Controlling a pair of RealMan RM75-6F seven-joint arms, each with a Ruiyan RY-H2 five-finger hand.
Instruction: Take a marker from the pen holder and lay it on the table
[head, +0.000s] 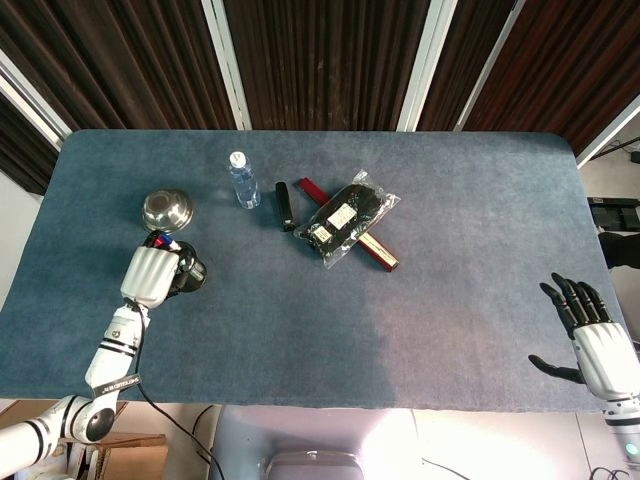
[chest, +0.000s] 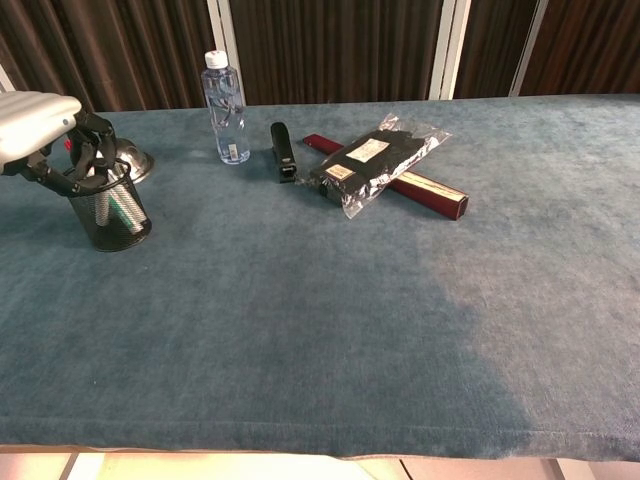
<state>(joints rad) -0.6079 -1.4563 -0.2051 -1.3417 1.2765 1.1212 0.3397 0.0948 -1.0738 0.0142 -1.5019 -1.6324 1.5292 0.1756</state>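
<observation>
A black mesh pen holder (chest: 115, 210) (head: 193, 272) stands near the table's left edge with several markers in it. My left hand (chest: 35, 112) (head: 150, 275) hovers over its rim, its dark fingers (chest: 88, 150) curled around the marker tops. A red marker (chest: 68, 145) shows between the fingers, and red and blue marker tips (head: 160, 240) poke out past the hand in the head view. Which marker is gripped is hidden. My right hand (head: 592, 340) hangs open off the table's right front corner, holding nothing.
A steel bowl (head: 167, 210) (chest: 137, 160) sits just behind the holder. Further right are a water bottle (head: 242, 180) (chest: 225, 110), a black stapler-like bar (head: 285, 205) (chest: 283, 150), and a plastic bag of black items (head: 348, 218) (chest: 375, 160) lying across a dark red box (head: 378, 250) (chest: 430, 192).
</observation>
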